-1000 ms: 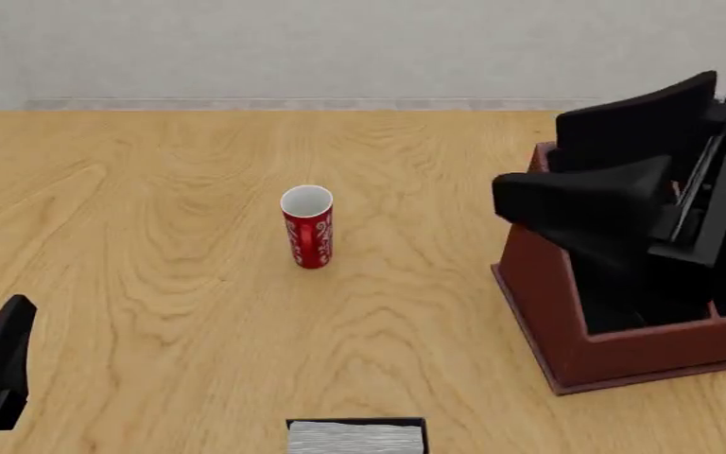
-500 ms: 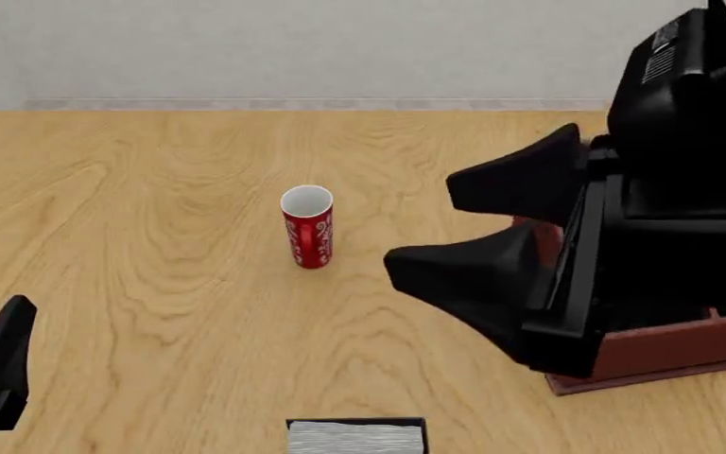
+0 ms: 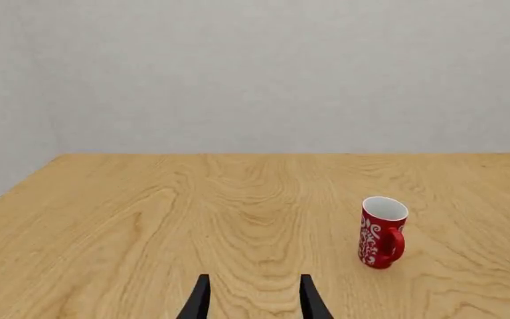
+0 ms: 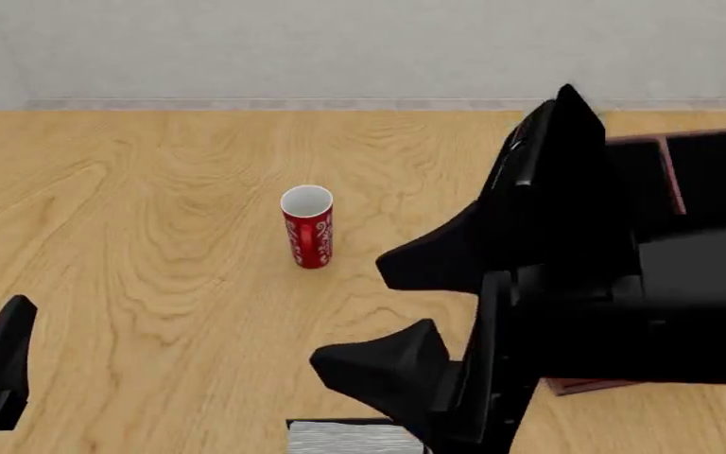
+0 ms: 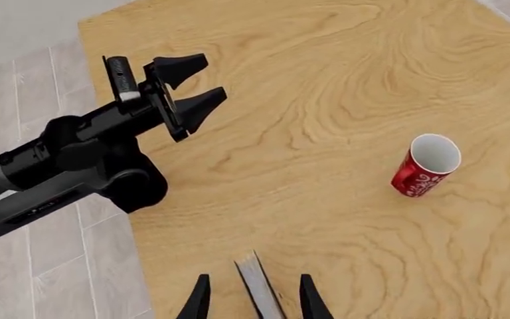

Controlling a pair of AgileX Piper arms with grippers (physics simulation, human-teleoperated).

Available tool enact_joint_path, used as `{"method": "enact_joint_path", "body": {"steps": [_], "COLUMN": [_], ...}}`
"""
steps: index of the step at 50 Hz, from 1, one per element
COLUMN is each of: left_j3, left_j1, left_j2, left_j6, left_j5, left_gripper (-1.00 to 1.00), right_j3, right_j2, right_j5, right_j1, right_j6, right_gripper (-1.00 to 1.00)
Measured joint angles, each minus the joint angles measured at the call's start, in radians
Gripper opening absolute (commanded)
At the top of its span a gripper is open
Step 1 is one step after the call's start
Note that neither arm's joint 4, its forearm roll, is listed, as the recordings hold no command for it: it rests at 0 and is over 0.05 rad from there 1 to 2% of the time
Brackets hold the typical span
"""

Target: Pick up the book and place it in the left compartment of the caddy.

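While the book (image 4: 344, 435) lies at the near edge of the tabletop (image 4: 148, 236), the right tool (image 5: 252, 299) hangs over it with fingers apart, straddling its long axis, nearer than the left tool (image 3: 252, 299), also apart.

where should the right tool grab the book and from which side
Probably from above, closing across the book's thin width near the middle of its length. In the right wrist view it shows as a narrow edge lined up between the open fingers of the right tool, so it seems to stand on edge near the table's near rim. In the front view only its page edges show; its length is hidden.
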Motion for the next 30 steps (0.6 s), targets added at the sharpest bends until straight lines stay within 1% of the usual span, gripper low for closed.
{"method": "enact_joint_path", "body": {"steps": [9,30], "left_j3": [0.000,0.000], "left_j1": [0.000,0.000], "left_j2": [0.000,0.000], "left_j6": [0.000,0.000], "left_j5": [0.000,0.000], "left_gripper": [1.00,1.00], "right_j3": [-0.008,-0.036], "right_j2": [0.036,0.145], "right_j5": [0.027,0.129], "right_j1": [0.032,0.045], "right_j6": [0.025,0.056], "right_gripper": [1.00,1.00]}}
